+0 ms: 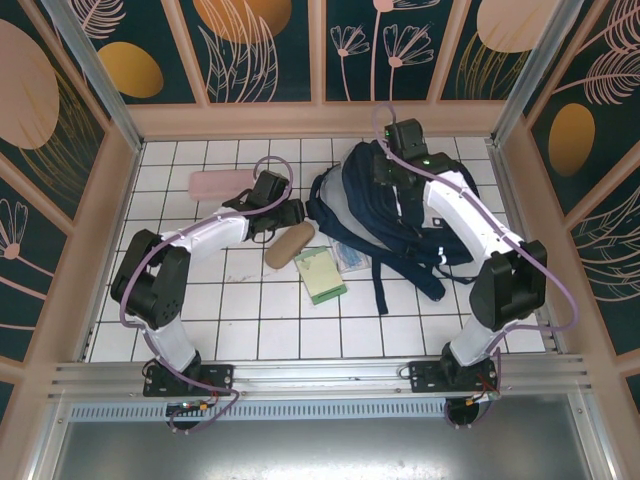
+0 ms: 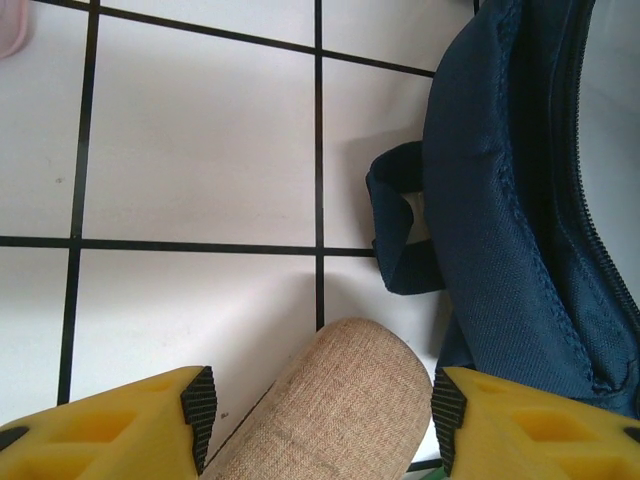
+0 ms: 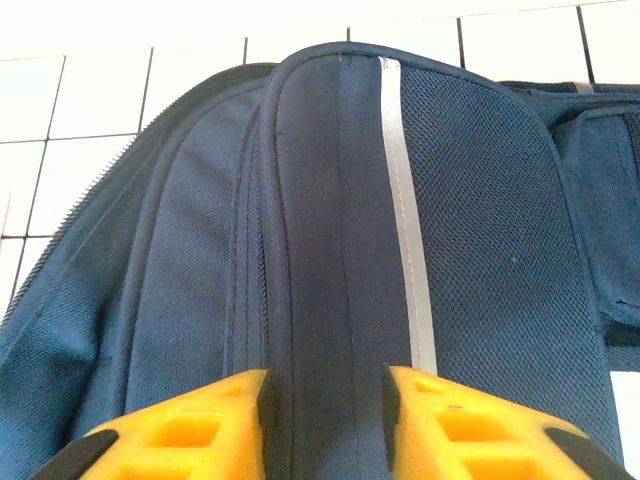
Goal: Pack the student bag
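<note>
The left gripper (image 2: 322,414) stands open above the end of a beige pouch (image 2: 340,385) on white tiles (image 2: 200,140); a navy backpack (image 2: 520,230) lies just beside it.

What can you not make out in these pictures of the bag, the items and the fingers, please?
- Top view: what lies inside the student bag, hidden by its own folds and the right arm.
- Left wrist view: the tan pouch's near end, cut off by the bottom edge.
- Left wrist view: the pink case, cut off at the corner.
- Right wrist view: whether the right fingers pinch the bag's ridge; contact is unclear.
</note>
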Action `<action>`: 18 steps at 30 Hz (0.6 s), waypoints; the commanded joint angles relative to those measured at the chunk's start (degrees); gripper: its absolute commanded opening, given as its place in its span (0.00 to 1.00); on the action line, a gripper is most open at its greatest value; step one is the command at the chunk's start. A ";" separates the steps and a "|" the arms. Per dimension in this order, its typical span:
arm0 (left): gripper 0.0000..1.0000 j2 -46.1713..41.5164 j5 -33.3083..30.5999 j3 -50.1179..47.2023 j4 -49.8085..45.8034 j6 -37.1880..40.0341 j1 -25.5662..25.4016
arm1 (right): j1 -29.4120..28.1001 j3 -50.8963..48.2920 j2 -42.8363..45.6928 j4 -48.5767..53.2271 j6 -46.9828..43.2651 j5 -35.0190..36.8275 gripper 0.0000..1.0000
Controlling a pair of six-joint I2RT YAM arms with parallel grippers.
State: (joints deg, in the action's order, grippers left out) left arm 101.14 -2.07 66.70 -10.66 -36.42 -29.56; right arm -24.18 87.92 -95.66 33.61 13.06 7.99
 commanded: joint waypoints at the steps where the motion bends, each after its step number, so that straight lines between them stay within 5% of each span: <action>1: 0.59 -0.12 -0.77 1.19 -0.55 -0.63 1.05 | -3.86 2.62 -1.30 3.25 -2.02 4.72 0.37; 9: 0.57 -4.54 -0.11 -2.51 0.05 -3.14 3.62 | -12.87 2.60 -7.77 1.87 -1.13 0.08 0.45; 18: 0.58 -8.00 -0.84 -5.19 -0.26 -3.83 3.81 | -14.29 4.55 -19.33 -1.07 0.93 -2.67 0.53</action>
State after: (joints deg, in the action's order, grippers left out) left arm 94.91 -2.09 62.81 -10.57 -39.29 -25.91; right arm -38.68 89.97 -112.81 33.98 12.99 5.87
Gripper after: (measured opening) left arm 0.574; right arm 0.530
